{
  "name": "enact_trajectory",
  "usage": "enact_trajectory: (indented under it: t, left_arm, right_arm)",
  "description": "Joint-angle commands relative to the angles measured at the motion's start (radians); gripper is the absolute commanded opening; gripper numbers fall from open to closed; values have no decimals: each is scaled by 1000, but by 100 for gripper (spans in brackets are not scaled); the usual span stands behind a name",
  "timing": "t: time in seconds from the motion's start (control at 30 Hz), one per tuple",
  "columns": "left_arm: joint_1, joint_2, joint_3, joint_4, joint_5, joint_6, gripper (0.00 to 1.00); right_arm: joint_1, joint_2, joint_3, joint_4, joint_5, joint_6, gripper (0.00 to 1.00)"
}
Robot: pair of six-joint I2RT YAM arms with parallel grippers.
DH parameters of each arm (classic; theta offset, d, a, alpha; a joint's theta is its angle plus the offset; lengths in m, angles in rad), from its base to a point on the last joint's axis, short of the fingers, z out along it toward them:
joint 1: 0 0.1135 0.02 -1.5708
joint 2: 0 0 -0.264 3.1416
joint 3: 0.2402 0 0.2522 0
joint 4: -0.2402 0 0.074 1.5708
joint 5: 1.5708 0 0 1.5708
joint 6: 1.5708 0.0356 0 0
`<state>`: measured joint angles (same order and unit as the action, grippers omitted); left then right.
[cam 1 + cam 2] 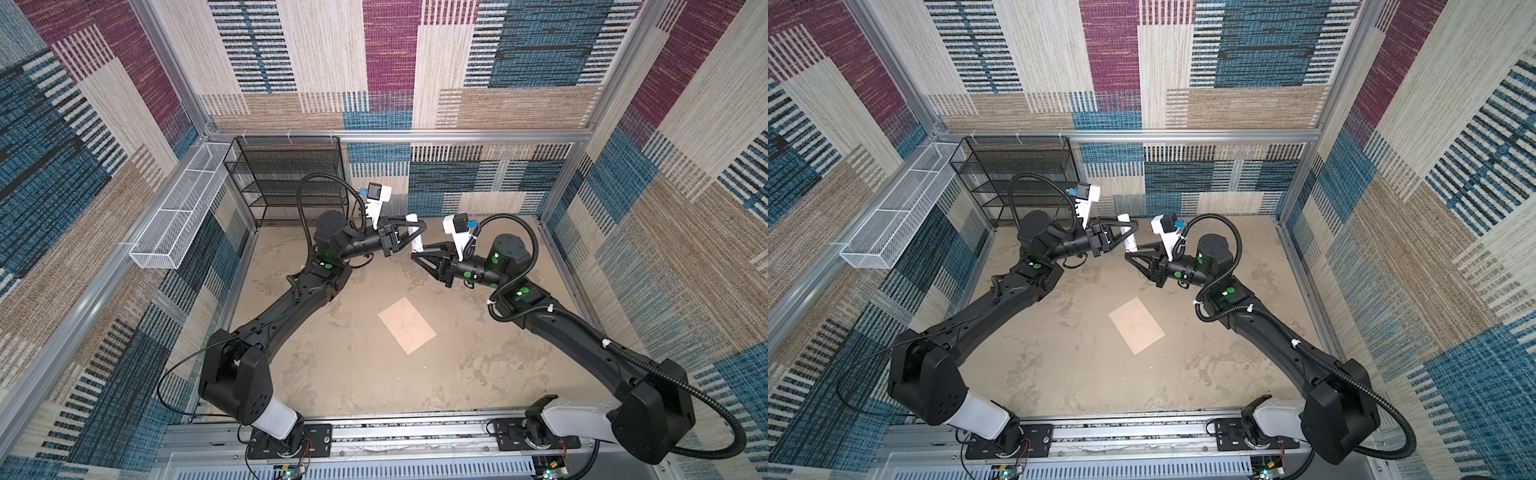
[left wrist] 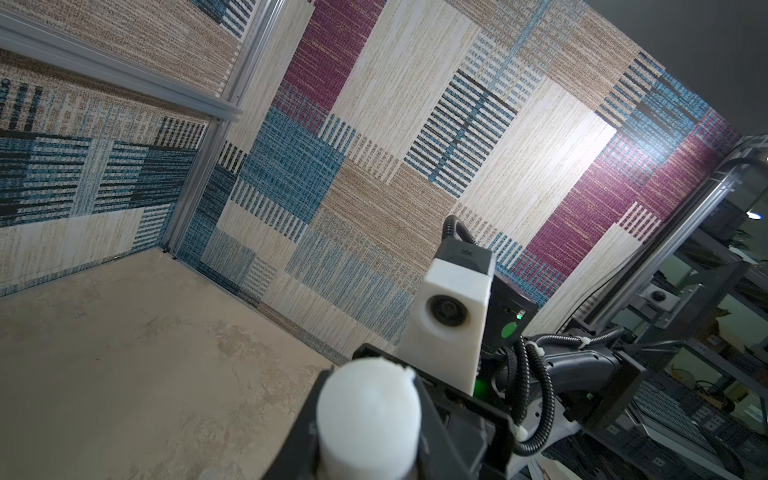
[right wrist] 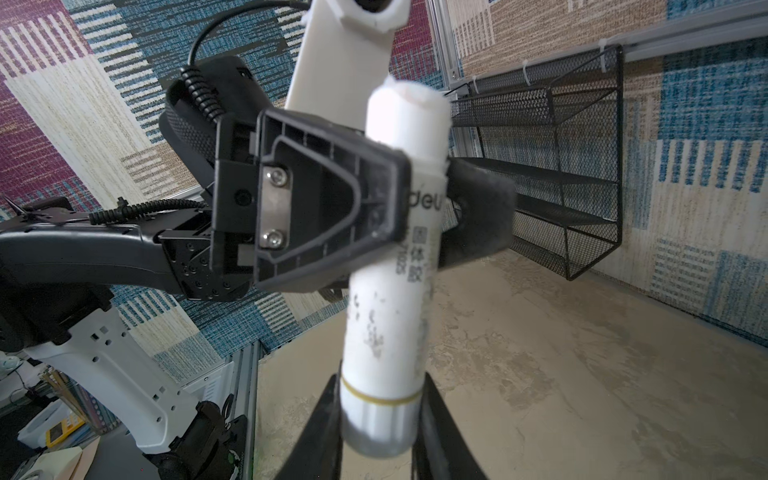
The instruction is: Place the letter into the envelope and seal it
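1. The pale peach-pink rectangular paper envelope (image 1: 407, 326) (image 1: 1136, 325) lies flat on the mottled beige counter (image 1: 332, 374). It is well apart from the black wire-mesh shelf rack (image 1: 286, 178) in the far corner, on the side of the rack nearer the arm bases.
2. In both top views the envelope sits askew, its corners pointing toward the counter's edges. The upturned face is plain and even in colour, with only faint marks too small to make out. Nothing touches it.
3. Both arms meet in the air between the rack and the envelope, closer to the envelope. Together they hold a white cylindrical glue stick (image 3: 390, 324) (image 1: 417, 246).
4. The stick has a grey end set off by a thin yellow ring. Grey printed characters run along its body, and dark smudges show lower down. Its other end is a white rounded tip.
5. The left gripper (image 1: 415, 233) (image 1: 1128, 232) has its jaws clamped across the stick's white body, one on either side, nearer the rounded tip.
6. The right gripper (image 1: 415, 254) (image 3: 380, 415) has its jaws against the grey end from both sides, gripping it, as the right wrist view shows.
7. In the left wrist view, only the stick's rounded white tip (image 2: 368, 411) shows, blurred and close to the lens.
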<state>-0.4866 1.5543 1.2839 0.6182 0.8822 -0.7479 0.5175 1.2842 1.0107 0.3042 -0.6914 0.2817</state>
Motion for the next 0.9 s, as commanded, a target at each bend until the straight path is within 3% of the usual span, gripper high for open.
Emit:
enact_trajectory:
  t: [0.0, 0.13, 0.23, 0.4, 0.53, 0.73, 0.87]
  left_arm:
    - [-17, 3, 9, -120, -20, 64, 0]
    - [-46, -12, 34, -323, -135, 197, 0]
    - [-83, -23, 51, -458, -283, 300, 0]
    - [-135, -36, 31, -518, -514, 347, 0]
    - [-178, -33, 24, -529, -627, 381, 0]
    - [-206, -13, 16, -525, -704, 363, 0]
    - [-208, -6, 12, -503, -703, 346, 0]
  right_arm:
    - [6, -12, 13, 55, 73, -32, 22]
    - [12, -41, 2, 49, 251, -77, 20]
    - [24, -54, 5, 40, 407, -108, 20]
    - [67, -51, 23, 32, 621, -156, 18]
    - [110, -30, 52, 12, 779, -187, 18]
    - [179, 6, 106, -24, 938, -238, 19]
    - [191, 10, 110, -38, 929, -252, 23]
